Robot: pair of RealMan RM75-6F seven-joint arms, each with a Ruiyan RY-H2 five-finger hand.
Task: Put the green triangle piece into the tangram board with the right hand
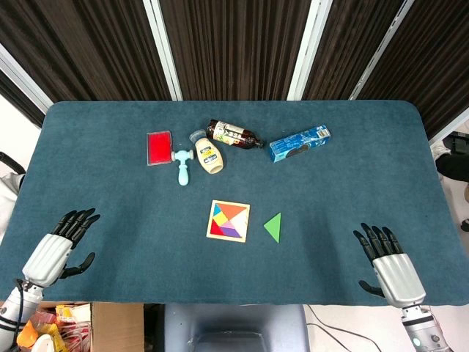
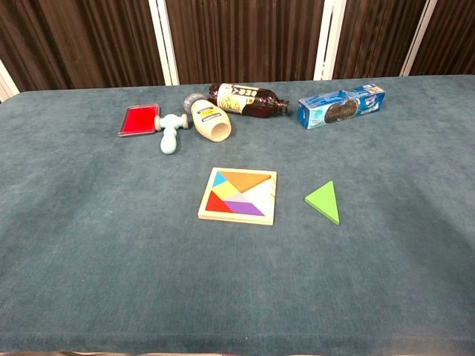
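Right hand [image 1: 388,264] at near table edge, fingers spread, holding nothing, green triangle piece [image 1: 272,226] ahead to its left, tangram board [image 1: 228,221] just beyond, left hand [image 1: 60,246] likewise spread and empty

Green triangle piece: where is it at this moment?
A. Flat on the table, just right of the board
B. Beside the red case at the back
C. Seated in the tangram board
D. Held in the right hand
A. The green triangle piece lies flat on the blue table, apart from the tangram board on its right side, while the right hand rests near the table edge with fingers spread, holding nothing.
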